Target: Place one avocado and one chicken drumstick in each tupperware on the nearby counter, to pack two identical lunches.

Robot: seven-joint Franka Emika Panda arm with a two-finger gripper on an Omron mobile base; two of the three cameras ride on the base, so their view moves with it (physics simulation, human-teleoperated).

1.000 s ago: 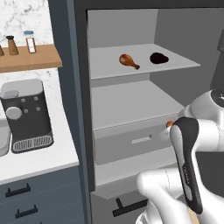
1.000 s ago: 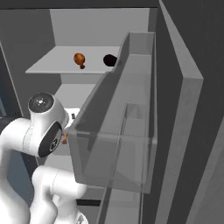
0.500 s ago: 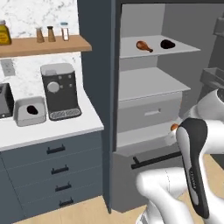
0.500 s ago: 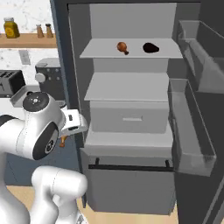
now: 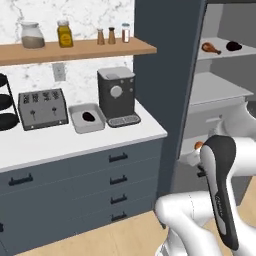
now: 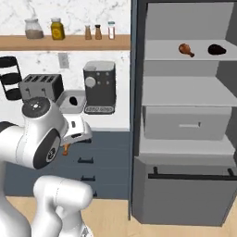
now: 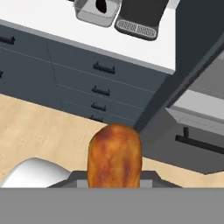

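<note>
The tall dark grey open fridge [image 6: 185, 115] is standing to the right of the white counter [image 5: 75, 137], which is running over dark blue-grey drawers [image 5: 100, 175] with black bar handles. On the counter, between a grey four-slot toaster [image 5: 42, 107] and a dark grey coffee machine [image 5: 117, 95], the shallow light-grey rectangular tupperware [image 5: 75, 120] is sitting with one near-black glossy avocado [image 5: 89, 116] already lying in it. On the fridge's top shelf a second orange-brown drumstick [image 6: 186, 49] and a second black avocado [image 6: 216, 49] are waiting, well apart from the container.

The gripper [image 7: 114, 177] is closed tight on a glossy orange-brown chicken drumstick [image 7: 114, 155], carried low in front of the drawers.

The step in hand seems to be carrying this drumstick to the tupperware. Next, the hand needs raising above the counter edge, centring over the container beside the avocado, then opening.
</note>
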